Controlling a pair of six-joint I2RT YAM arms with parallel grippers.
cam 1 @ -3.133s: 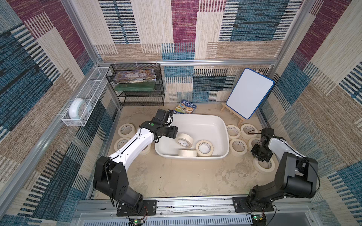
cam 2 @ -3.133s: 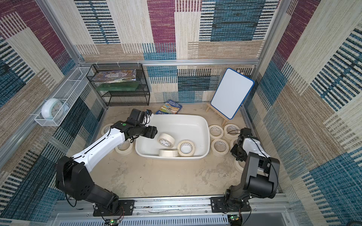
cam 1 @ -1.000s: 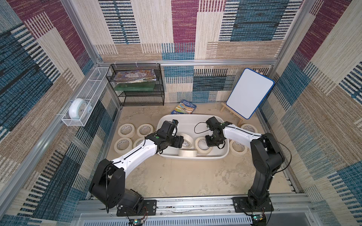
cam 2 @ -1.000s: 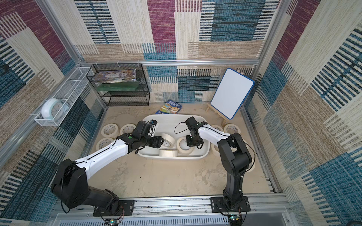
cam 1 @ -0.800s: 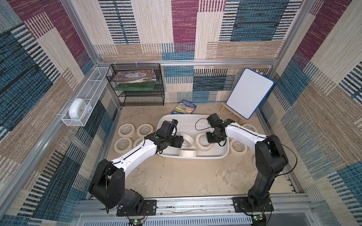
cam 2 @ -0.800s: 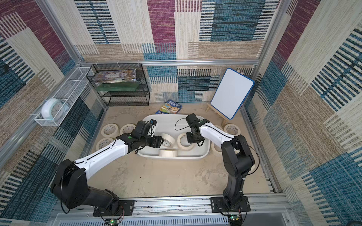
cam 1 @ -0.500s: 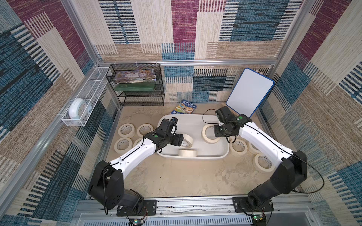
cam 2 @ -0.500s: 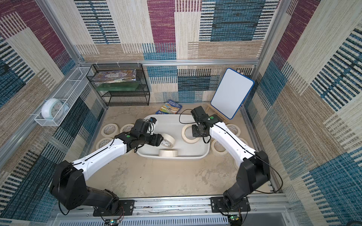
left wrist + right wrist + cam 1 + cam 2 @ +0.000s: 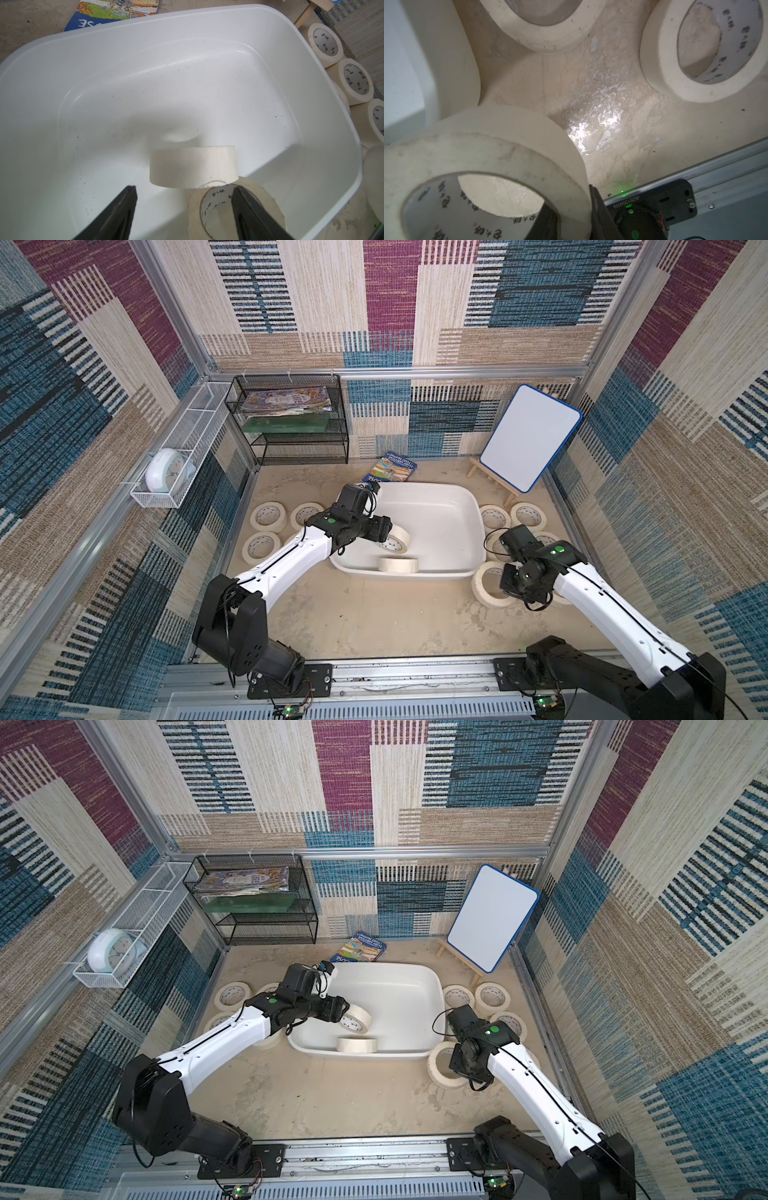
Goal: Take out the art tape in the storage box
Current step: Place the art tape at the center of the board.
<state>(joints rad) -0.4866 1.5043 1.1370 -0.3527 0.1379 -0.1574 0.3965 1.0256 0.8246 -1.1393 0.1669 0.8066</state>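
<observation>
Sandy table [image 9: 374,626] carries the storage box [image 9: 440,510]; inside it, left jaws stand apart, both fingers clear of the art tape rolls [image 9: 397,540]. Right jaws clamp another roll [image 9: 508,145] outside.

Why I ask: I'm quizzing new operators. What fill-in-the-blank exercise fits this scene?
The storage box holds ___ rolls of art tape.
The right end effector is clamped on ___ roll beside the box.
The left end effector, inside the box, is ___, not shut.
The white wire basket holds a ___.
Missing words: two; one; open; clock.
</observation>
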